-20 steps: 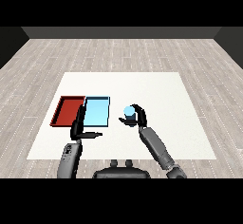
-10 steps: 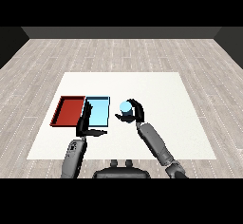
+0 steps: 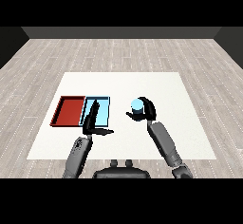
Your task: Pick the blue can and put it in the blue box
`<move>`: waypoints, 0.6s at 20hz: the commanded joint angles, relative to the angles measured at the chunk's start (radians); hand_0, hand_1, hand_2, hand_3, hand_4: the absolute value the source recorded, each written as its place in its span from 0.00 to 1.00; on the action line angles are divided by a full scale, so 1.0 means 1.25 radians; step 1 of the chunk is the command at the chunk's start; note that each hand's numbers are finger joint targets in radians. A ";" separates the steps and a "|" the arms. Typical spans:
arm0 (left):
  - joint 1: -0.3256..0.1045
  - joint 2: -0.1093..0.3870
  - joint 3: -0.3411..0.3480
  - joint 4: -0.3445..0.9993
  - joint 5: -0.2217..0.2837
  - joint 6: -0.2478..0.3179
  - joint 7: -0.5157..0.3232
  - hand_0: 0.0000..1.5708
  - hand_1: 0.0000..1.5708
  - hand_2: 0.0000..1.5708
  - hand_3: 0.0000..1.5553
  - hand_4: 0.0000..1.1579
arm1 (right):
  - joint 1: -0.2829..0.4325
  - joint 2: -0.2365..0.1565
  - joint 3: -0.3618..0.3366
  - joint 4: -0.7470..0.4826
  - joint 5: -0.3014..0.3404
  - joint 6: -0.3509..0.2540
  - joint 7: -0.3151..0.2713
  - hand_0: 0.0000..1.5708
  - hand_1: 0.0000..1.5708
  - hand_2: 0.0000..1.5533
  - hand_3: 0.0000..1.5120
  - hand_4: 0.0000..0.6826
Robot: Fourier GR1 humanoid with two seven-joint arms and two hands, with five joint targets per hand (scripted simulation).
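Observation:
The blue can [image 3: 137, 106] is held above the white table, right of the light blue tray [image 3: 103, 110]. My right hand [image 3: 145, 110] is curled round the can, fingers on its right side and thumb at its lower left. My left hand [image 3: 92, 122] is open, its straight fingers reaching over the front of the light blue tray and its thumb pointing right. The tray's inside shows nothing but my fingers over its left part.
A red tray [image 3: 69, 110] lies directly left of the light blue tray, touching it. The white table [image 3: 166, 88] spreads out behind and to the right of both hands, with grey wooden floor around it.
My right hand has carried the blue can a little higher and to the right, away from the light blue tray. The left hand has moved clearly to the right, over the light blue tray.

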 commanded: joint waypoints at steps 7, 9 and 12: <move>-0.071 0.000 -0.114 -0.001 0.068 0.076 0.054 0.00 0.00 0.00 0.00 0.00 | 0.035 0.032 -0.029 -0.022 0.058 0.044 -0.017 0.92 0.92 0.95 0.91 0.83; -0.072 0.000 -0.154 -0.003 0.048 0.108 0.051 0.00 0.00 0.00 0.00 0.00 | -0.032 0.058 -0.039 -0.010 0.066 0.032 0.013 0.92 0.92 0.95 0.92 0.84; -0.107 0.000 -0.147 0.104 0.060 0.101 -0.022 0.00 0.00 0.00 0.00 0.00 | -0.028 0.076 -0.056 0.009 0.053 0.058 -0.021 0.92 0.92 0.94 0.92 0.82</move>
